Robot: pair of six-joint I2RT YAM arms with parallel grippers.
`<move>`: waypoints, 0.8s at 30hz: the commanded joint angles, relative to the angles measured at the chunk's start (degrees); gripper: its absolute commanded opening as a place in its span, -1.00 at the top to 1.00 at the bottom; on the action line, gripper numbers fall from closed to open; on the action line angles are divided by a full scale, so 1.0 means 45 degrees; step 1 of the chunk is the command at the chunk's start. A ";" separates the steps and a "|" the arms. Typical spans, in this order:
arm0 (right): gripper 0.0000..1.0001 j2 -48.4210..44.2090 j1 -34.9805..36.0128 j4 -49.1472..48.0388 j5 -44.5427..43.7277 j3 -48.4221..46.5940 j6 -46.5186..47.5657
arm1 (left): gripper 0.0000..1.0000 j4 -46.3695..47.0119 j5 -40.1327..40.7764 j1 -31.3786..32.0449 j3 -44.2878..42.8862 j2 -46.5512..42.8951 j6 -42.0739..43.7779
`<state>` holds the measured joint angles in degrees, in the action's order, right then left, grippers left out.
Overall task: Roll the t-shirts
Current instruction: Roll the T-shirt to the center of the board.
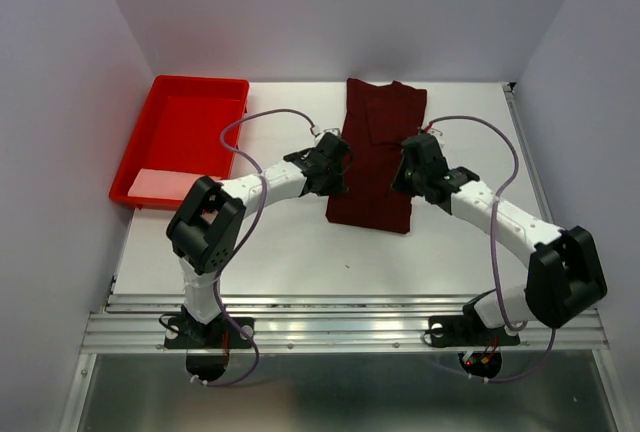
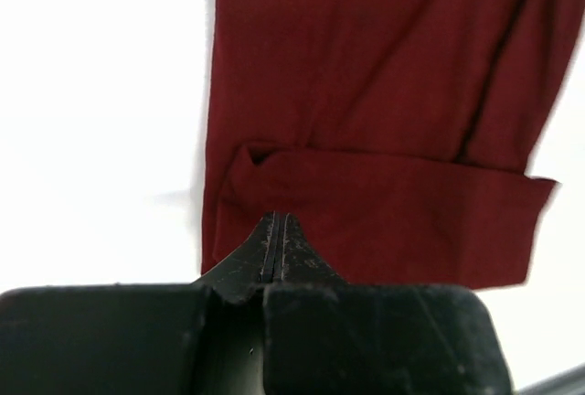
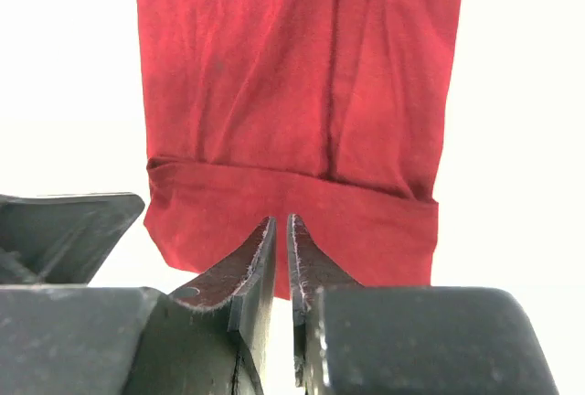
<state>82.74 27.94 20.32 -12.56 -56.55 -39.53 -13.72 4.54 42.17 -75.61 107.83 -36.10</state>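
Note:
The dark maroon t-shirt (image 1: 375, 142) lies on the white table as a long narrow strip running away from the arms. Its near end is turned over once into a flat band (image 2: 384, 221) (image 3: 302, 217). My left gripper (image 1: 335, 167) hovers at the strip's left near edge; in the left wrist view the left gripper (image 2: 275, 223) is shut, tips over the band, with no cloth seen pinched. My right gripper (image 1: 410, 167) is at the strip's right side. In the right wrist view the right gripper (image 3: 281, 226) stands a slit apart above the band, with nothing between the fingers.
A bright red plastic tray (image 1: 140, 142) sits at the back left of the table with a pale pink patch (image 1: 165, 187) in its near corner. White walls close in the left, back and right. A metal rail (image 1: 350, 317) runs along the near edge.

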 commanded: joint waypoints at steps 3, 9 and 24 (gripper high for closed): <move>0.69 -0.1218 -0.0097 0.0446 -0.0297 0.1178 -0.0024 | 1.00 0.0547 -0.0363 0.0120 0.1255 -0.1482 -0.0337; 0.69 -0.1005 -0.0097 0.0000 0.0309 0.2388 -0.0415 | 1.00 0.1035 -0.0383 0.0120 0.2270 -0.0820 -0.0553; 0.74 -0.0221 -0.0097 -0.0571 0.0585 0.3195 -0.0591 | 1.00 0.0510 0.0515 0.0120 0.2566 -0.1266 -0.0417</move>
<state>84.47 27.70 16.08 -10.17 -42.15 -42.26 -7.60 3.25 42.39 -64.90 106.00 -38.46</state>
